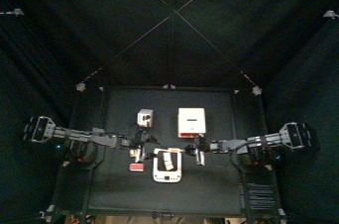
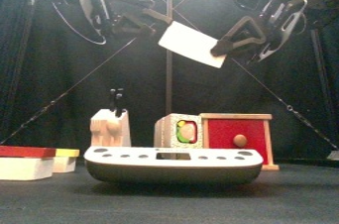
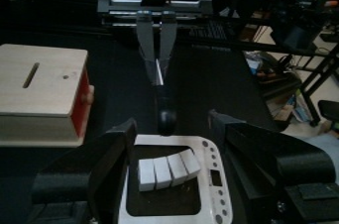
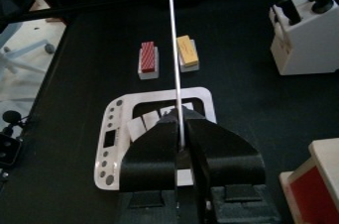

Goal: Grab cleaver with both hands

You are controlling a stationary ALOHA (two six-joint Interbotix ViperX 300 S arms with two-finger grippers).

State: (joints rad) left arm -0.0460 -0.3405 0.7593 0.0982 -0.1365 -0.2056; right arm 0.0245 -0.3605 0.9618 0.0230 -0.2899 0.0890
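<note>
1. The left gripper (image 3: 175,129) hung above the table, left of centre. Its jaws were spread nearly as wide as they go and held nothing, and they faced the cleaver's near end.
2. The cleaver (image 2: 192,44) was up in the air over the middle of the table, well clear of the white kitchen scale (image 2: 172,157) lying below it. Its pale blade tilted down toward the right. From the left wrist it showed edge-on, and a darker end, probably the handle, pointed toward the open left jaws.
3. The right gripper (image 4: 179,117) reached in from the right, its jaws closed tight on the thin blade, carrying the cleaver alone.
4. Judged from this, the task was about half done: one hand had its hold and the second was lined up but not yet touching.
5. The next move likely called for the left gripper to ease forward until the free end sat between its jaws. It would then close while the right gripper held the blade steady, since a knock could twist the blade out of that grip.
</note>
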